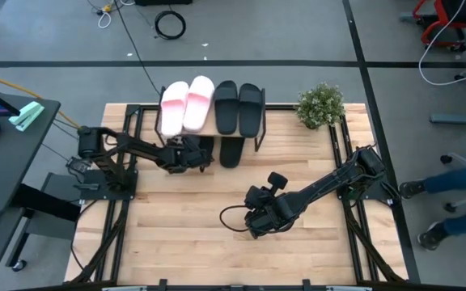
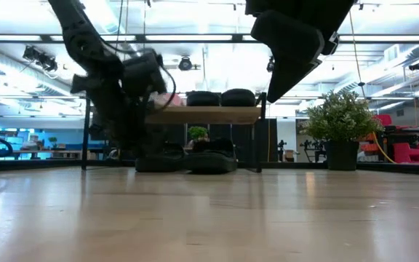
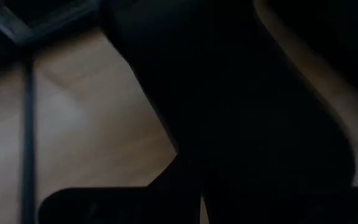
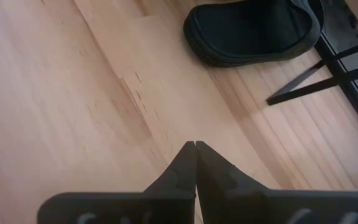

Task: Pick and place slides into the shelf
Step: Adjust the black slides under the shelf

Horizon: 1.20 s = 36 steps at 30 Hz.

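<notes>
Slides [image 1: 238,105]: two pink and two black side by side on top of shelf [image 2: 206,114]. Two more black ones down on table [image 1: 184,234] under it, as seen in low view, one of them [image 1: 231,151] poking out at front of shelf in high view.

Left gripper [image 1: 191,155] low at front of shelf, just beside that slide. Wrist view filled by something dark, but fingers pressed together, most likely holding nothing. Right gripper [image 4: 196,163] over bare table, well apart from shelf, fingers pressed together, holding nothing. Black slide [image 4: 253,28] and a shelf leg [image 4: 309,84] ahead in its wrist view.

Probably light and foam-like, soft enough to bend, matte and not slippery, not fragile. Best to take hold across wide strap, or to pinch one side edge of sole near middle. A hold at toe or heel likely to let it droop and swing. Possible snag on thin legs when going in, so keep flat and push straight.
</notes>
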### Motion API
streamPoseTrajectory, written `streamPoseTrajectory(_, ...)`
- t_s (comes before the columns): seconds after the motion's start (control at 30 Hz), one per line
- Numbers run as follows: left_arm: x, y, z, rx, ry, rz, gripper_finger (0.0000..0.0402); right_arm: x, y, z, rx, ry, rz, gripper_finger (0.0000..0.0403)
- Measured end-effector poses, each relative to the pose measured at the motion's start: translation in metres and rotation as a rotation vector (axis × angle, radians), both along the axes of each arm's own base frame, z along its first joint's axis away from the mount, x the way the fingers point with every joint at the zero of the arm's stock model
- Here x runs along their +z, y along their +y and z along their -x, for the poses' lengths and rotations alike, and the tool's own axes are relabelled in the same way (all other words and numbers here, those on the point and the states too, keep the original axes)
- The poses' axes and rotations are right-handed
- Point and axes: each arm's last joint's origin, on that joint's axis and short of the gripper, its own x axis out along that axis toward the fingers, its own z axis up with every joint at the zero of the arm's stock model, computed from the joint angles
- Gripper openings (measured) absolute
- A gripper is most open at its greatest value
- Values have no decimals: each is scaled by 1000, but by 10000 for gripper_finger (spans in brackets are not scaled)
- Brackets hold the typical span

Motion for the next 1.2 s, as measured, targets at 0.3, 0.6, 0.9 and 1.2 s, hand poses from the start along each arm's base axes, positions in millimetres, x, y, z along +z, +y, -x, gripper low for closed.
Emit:
streamPoseTrajectory(0.3, -5, -8, -5, -12, -52, 4, 2, 0, 0, 0, 5, 4, 4, 7)
streamPoseTrajectory(0.6, -2, -39, -19, -142, -173, 30, 2, 0, 0, 0, 6, -2, 10, 6)
streamPoseTrajectory(0.9, -5, -53, -34, -291, -234, 43, 2, 0, 0, -1, 12, -3, 13, 6)
streamPoseTrajectory(1.2, 6, -72, -32, -413, -231, 86, 5, 0, 1, -2, 35, 1, 17, 3)
